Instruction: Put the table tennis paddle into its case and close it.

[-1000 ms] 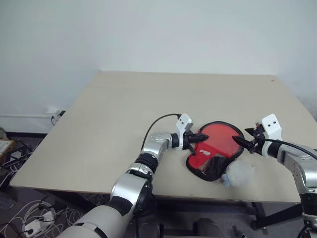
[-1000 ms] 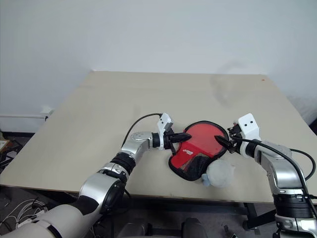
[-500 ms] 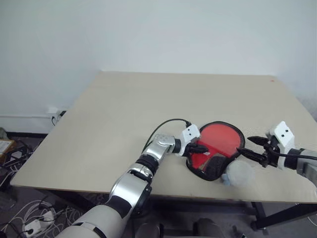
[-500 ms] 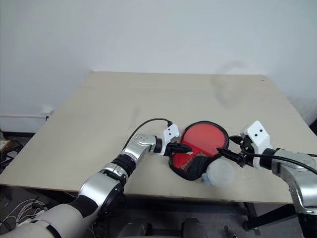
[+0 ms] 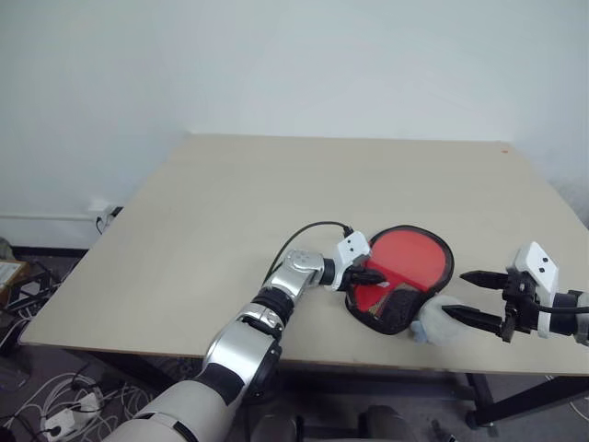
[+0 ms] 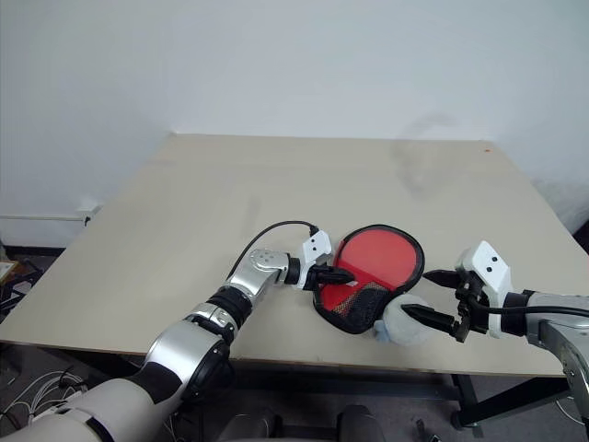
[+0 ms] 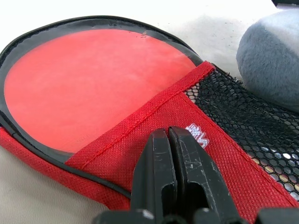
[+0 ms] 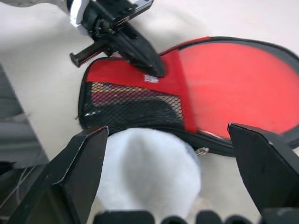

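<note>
R gripper (image 6: 430,296) backed off case (image 6: 368,276), jaws wide; L gripper (image 6: 339,274) shut.

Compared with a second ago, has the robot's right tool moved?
Yes. The right tool has pulled back from the red and black fabric case toward the beige table's near edge, fingers now wide apart.
</note>
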You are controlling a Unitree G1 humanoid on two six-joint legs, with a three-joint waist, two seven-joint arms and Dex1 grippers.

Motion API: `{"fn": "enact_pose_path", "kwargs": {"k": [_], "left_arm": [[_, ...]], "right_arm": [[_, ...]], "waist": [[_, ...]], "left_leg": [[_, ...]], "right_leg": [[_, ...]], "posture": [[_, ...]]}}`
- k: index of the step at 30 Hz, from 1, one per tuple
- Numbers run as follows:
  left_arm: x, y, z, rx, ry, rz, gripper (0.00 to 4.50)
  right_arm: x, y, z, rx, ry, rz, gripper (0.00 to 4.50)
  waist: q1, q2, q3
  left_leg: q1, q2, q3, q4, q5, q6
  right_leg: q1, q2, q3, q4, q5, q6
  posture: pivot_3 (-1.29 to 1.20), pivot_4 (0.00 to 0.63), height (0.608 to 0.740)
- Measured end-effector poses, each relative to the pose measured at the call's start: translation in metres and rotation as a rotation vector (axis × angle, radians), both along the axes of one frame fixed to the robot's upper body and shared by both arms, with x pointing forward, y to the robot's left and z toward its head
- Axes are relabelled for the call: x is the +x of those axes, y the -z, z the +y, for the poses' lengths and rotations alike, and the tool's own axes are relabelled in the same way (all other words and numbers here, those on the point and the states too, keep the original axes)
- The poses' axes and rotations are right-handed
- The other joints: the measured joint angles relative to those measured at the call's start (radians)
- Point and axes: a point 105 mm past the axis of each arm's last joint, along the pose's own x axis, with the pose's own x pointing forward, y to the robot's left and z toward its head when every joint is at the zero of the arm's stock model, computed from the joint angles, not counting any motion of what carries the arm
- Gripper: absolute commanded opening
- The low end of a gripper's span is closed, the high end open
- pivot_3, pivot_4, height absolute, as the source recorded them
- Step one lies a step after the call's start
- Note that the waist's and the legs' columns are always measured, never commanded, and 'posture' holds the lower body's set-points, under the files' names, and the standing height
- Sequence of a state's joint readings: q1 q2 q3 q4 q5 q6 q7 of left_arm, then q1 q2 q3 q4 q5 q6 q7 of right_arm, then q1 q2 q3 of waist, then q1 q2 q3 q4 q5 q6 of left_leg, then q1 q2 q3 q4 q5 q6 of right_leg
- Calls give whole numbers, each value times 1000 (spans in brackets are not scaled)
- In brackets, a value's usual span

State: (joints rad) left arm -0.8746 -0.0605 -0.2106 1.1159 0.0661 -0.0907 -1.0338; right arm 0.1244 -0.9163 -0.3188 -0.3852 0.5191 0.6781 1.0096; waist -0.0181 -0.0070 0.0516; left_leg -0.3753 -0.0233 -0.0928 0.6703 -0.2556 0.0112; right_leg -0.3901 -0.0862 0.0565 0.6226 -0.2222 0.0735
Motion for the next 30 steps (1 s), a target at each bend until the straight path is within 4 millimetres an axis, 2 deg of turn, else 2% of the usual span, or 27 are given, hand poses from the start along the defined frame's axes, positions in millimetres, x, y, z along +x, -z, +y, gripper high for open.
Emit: {"fn": "enact_pose_path", "kwargs": {"k": [7,14,24,27,30], "left_arm": [[0,0,-1,-1,1,2,0],[-1,0,-2,-2,2,4,0],[-1,0,-3,-3,2,7,0],[-1,0,-3,-3,1,7,0],[-1,0,-3,-3,-2,7,0]], "right_arm": [[-9,10,-2,-5,-6,59,4469],[-13,26,6,-8,-30,118,4469],[-6,47,2,-80,12,156,4469],[-5,48,2,-88,9,151,4010],[-5,48,1,-91,12,152,3229]], "waist": [[2,0,0],[2,0,0],[3,-1,0],[4,-1,0],[5,-1,0]], "left_leg": [[0,0,0,0,0,0],[0,0,0,0,0,0],[0,0,0,1,0,0],[0,0,0,1,0,0],[0,0,0,1,0,0]], "right_leg": [[0,0,0,0,0,0],[0,0,0,0,0,0],[0,0,0,0,0,0],[0,0,0,0,0,0],[0,0,0,0,0,0]], "posture": [[0,0,740],[0,0,740],[0,0,740],[0,0,740],[0,0,740]]}}
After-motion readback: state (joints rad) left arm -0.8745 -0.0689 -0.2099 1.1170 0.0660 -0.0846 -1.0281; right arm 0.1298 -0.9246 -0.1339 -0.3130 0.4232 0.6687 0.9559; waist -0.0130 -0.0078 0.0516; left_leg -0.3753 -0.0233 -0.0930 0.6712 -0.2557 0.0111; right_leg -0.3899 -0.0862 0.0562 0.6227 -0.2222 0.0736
